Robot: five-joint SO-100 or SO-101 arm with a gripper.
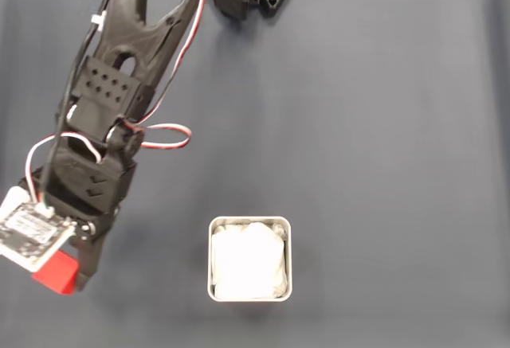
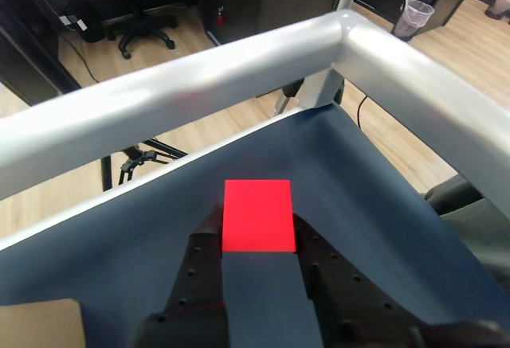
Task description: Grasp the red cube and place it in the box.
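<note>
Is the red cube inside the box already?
No, the cube sits between the gripper's fingers, left of the box in the fixed view.

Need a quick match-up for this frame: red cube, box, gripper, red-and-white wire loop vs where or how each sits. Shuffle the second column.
Things:
1. red cube
2. box
3. gripper
4. red-and-white wire loop

Places or states:
A. bottom centre of the fixed view, white lining inside
B. between the fingers, bottom left of the fixed view
C. beside the arm's middle
D. shut on the cube

Pairs: 1-B, 2-A, 3-D, 4-C
</note>
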